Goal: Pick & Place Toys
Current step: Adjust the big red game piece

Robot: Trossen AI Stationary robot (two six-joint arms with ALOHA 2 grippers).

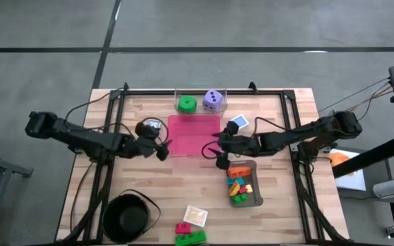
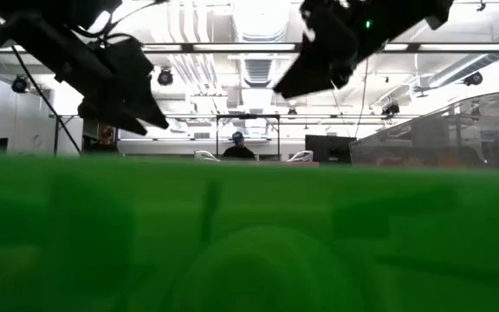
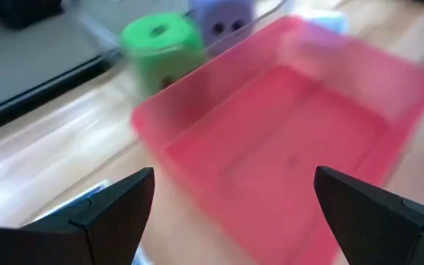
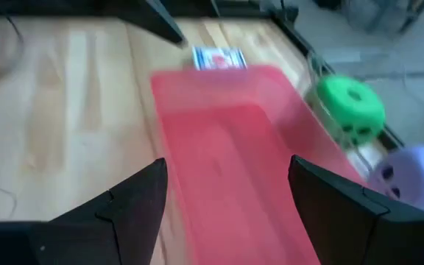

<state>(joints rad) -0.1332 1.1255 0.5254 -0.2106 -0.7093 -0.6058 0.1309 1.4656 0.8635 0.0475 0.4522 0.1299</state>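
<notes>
High view: left hand [image 1: 163,149] and right hand [image 1: 214,147] flank the pink tray [image 1: 192,134] mid-counter [image 1: 142,184], both w/ fingers apart, empty. Green die [image 1: 187,104] & purple die [image 1: 213,100] sit just behind tray.

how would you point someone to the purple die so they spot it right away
Find the pink tray in the middle of the table. Just beyond its far edge, in a clear tray, two dice sit together. The purple die is the right-hand one, with dark pips; its neighbour is a green die.
</notes>
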